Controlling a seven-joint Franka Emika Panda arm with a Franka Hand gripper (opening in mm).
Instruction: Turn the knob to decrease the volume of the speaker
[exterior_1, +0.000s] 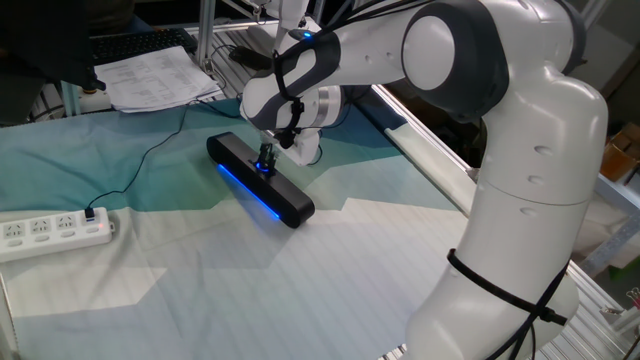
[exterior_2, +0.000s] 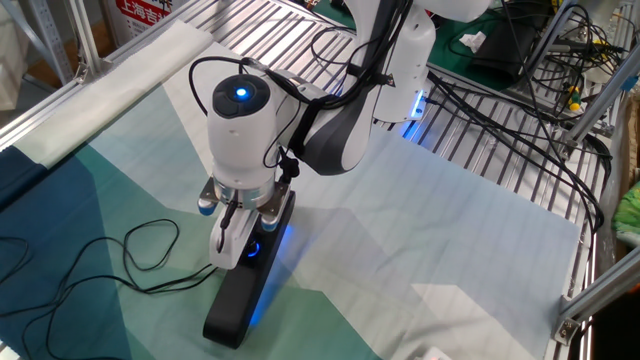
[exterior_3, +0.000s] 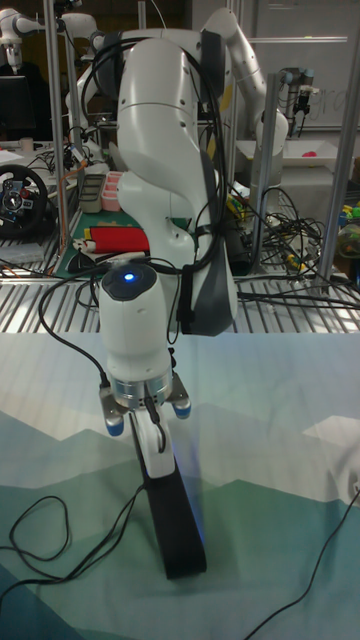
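One knob (exterior_1: 266, 167) sits between the pincer (exterior_1: 266, 160) fingers.

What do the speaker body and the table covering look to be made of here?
The speaker looks like black plastic with a smooth, slightly glossy shell: a soft sheen runs along its top edge, and a blue strip glows beneath. The table covering looks like matte fabric, printed in teal and white shapes; it shows creases and fine stripes, with no glare. Neither can be confirmed by look alone.
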